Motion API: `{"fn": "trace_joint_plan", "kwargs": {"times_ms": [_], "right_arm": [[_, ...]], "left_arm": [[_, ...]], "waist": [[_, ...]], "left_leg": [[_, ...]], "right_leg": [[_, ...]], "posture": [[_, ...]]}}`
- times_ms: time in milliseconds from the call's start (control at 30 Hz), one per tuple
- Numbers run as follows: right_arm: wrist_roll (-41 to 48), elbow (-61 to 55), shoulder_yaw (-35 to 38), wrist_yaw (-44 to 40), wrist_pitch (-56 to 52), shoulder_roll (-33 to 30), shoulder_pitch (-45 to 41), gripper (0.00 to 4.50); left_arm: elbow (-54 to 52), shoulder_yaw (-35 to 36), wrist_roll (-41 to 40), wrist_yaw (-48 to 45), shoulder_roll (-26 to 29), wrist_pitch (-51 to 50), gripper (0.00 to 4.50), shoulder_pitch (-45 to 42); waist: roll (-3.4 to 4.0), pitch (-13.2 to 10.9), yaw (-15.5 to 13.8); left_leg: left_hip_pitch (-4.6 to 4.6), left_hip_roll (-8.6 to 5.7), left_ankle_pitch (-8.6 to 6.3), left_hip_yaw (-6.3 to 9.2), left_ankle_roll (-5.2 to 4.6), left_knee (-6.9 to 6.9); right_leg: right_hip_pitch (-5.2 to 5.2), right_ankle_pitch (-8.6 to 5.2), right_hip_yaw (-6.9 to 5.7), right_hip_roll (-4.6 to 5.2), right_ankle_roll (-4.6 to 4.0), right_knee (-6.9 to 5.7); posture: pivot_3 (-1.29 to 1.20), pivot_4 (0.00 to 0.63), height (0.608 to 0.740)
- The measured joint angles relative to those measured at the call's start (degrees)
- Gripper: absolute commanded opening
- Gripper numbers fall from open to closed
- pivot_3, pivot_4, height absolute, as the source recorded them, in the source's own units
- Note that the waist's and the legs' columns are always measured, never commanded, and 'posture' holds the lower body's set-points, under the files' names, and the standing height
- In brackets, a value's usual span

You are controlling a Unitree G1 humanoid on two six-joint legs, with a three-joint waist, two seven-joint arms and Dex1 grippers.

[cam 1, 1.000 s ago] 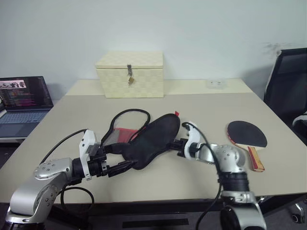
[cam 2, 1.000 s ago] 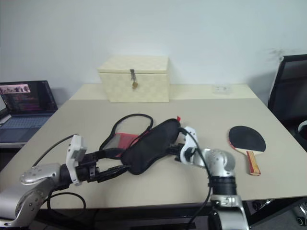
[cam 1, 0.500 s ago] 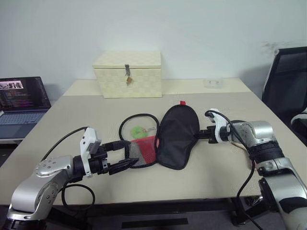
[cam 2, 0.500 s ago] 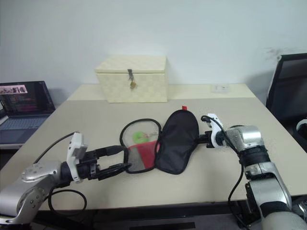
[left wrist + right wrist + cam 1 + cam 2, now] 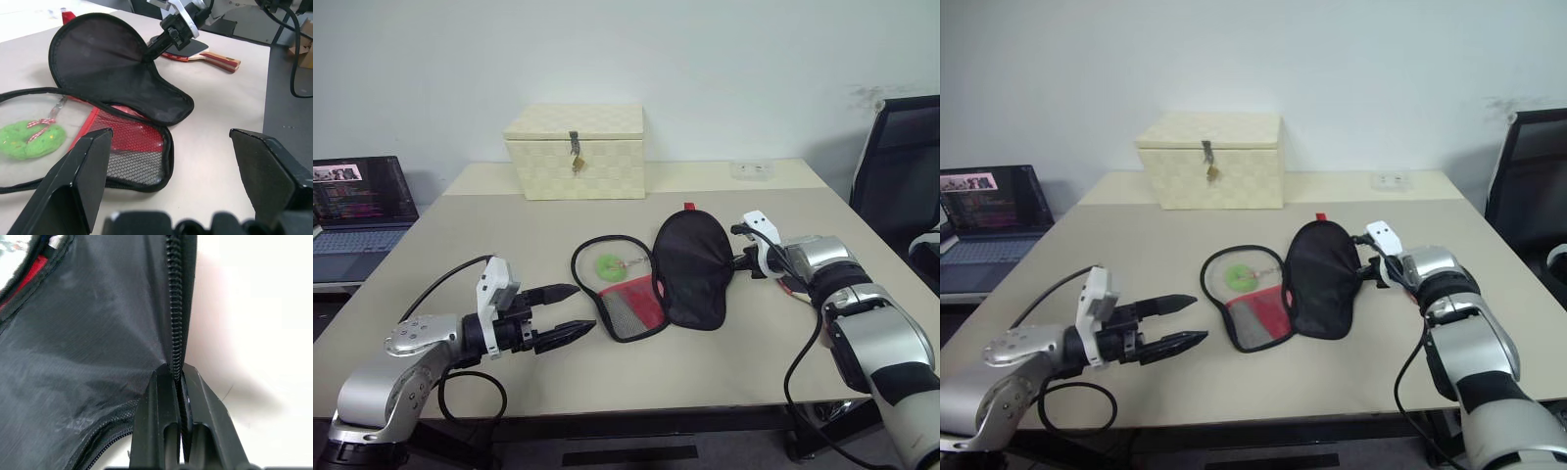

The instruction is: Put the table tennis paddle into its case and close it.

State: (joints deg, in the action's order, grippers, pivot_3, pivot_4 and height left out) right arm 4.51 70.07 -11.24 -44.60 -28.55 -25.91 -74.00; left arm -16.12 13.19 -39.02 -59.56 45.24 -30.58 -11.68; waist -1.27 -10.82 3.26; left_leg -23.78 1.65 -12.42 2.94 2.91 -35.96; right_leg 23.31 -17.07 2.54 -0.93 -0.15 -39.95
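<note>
The case [image 5: 690, 269] lies unzipped and spread open on the table. Its black flap is folded over to the right. Its other half [image 5: 631, 305] shows a red panel and black mesh, with a green charm [image 5: 607, 265] lying inside the zip loop. My right gripper [image 5: 740, 264] is shut on the flap's zipper edge [image 5: 175, 347]. My left gripper [image 5: 585, 308] stands open just left of the case, not touching it. The table tennis paddle [image 5: 200, 51] lies behind my right gripper, with its black face and striped handle partly hidden.
A cream woven box [image 5: 576, 152] with a metal latch stands at the back of the table. An open laptop [image 5: 362, 201] sits on a lower surface at the far left. A black chair [image 5: 901, 166] stands to the right. A small white socket [image 5: 751, 169] lies near the back edge.
My right gripper swung right and forward, pulling the black flap over and laying the case open. The case slid right, away from my still left gripper.
</note>
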Motion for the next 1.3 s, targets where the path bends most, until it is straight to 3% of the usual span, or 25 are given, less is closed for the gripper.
{"fn": "trace_joint_plan", "kwargs": {"times_ms": [200, 367, 633, 1033, 1100, 1200, 1300], "right_arm": [[-2.4, 3.2, 2.3, 2.3, 4.5, 1.9, -1.1, 0.02], [-3.8, 4.6, 4.5, 6.8, 7.5, 2.7, -1.3, 1.53], [-7.5, 4.8, 6.2, 15.0, 15.5, 2.7, -2.1, 4.43], [-5.4, -0.5, 12.6, 13.2, 13.1, -2.7, -0.2, 4.48], [-2.9, -13.6, 16.6, 15.2, 4.7, -6.1, 10.7, 4.48], [-0.3, -34.9, 21.8, 20.6, -9.6, -6.0, 26.4, 4.48], [1.9, -51.0, 25.9, 25.0, -19.7, -4.4, 34.8, 4.48]], "left_arm": [[0.0, 0.0, 0.0, -0.1, 0.1, 0.0, 4.18, -0.1], [0.0, 0.0, 0.0, -0.1, 0.1, 0.0, 4.18, -0.1], [0.0, -0.2, 0.1, -0.1, 0.1, 0.0, 4.18, -0.3], [0.2, -1.1, 0.1, -0.1, -0.3, 0.0, 4.18, -1.1], [0.4, -2.6, 0.0, -0.9, -0.9, 0.1, 4.18, -3.1], [1.3, -3.4, -0.5, -1.4, -1.8, -0.3, 4.18, -6.2], [1.8, -4.3, -1.4, -2.8, -1.9, -0.6, 4.18, -9.6]], "waist": [[0.0, 0.0, 0.0], [0.0, 0.0, 0.0], [0.0, 0.0, 0.0], [0.0, 0.0, 0.0], [-0.05, 0.0, -1.2], [0.03, 0.0, -1.7], [0.16, -0.1, -1.3]], "left_leg": [[0.0, 0.01, 0.0, 0.0, 0.0, 0.0], [0.0, 0.02, 0.0, 0.01, 0.0, -0.01], [0.0, 0.02, 0.0, 0.01, 0.01, 0.0], [0.01, 0.01, 0.01, 0.0, 0.01, 0.0], [-0.02, 0.0, 0.0, 0.1, 0.0, -0.04], [-0.12, -0.01, 0.01, 0.1, 0.01, -0.11], [0.0, -0.03, 0.01, 0.03, 0.01, -0.12]], "right_leg": [[0.0, 0.0, 0.01, 0.03, 0.0, -0.02], [0.0, 0.0, 0.01, 0.04, 0.0, -0.03], [0.0, 0.0, 0.01, 0.04, -0.01, -0.04], [-0.02, 0.0, 0.0, 0.06, -0.01, -0.05], [-0.09, -0.01, -0.07, 0.07, 0.01, -0.01], [-0.04, -0.01, -0.03, 0.11, 0.04, -0.08], [-0.04, -0.01, 0.0, 0.09, 0.05, -0.18]], "posture": [[0.0, 0.15, 0.74], [0.0, 0.15, 0.74], [0.0, 0.15, 0.74], [0.0, 0.15, 0.74], [0.0, 0.15, 0.74], [0.0, 0.15, 0.74], [0.0, 0.15, 0.74]]}}
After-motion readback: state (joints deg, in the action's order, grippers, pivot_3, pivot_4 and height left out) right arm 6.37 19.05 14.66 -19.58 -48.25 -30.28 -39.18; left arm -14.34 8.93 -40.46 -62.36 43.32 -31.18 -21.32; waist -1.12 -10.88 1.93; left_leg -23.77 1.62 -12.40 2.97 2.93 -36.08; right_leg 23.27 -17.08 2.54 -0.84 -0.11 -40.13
